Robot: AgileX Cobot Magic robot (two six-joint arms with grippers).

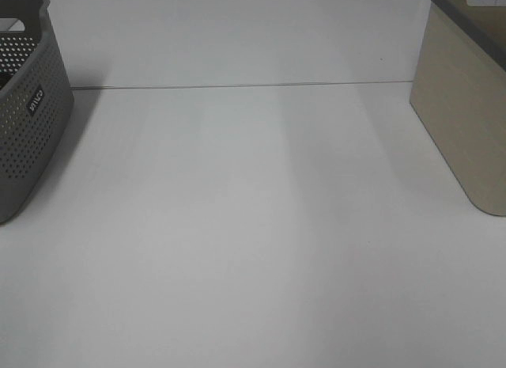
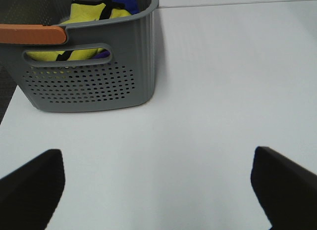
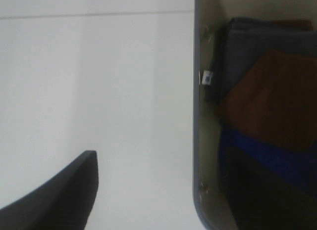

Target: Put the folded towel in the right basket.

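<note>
Tabletop (image 1: 253, 249): white, bare across its wide middle in the high view; a seam runs across the far part.

Grey basket (image 1: 28, 107): perforated, at the left edge of the high view, partly cut off. Only the left wrist view shows its contents: yellow cloth (image 2: 91, 15) with black straps and a bit of blue behind. An orange bar (image 2: 32, 33) lies along its near rim.

Right basket (image 1: 462, 107): beige, smooth-sided, at the right edge of the high view, interior hidden there. Only the right wrist view looks inside: folded towels stacked against the wall, a grey towel (image 3: 257, 47), a brown towel (image 3: 272, 106), a blue towel (image 3: 267, 161). A small white tag sits at the wall.

Left end effector (image 2: 158, 185): two dark fingers spread wide, nothing between them, over bare tabletop just short of the grey basket.

Right end effector: two dark fingers spread wide, one beside the right basket's outer wall, the other over the basket's inside.

Neither arm appears in the high view.
</note>
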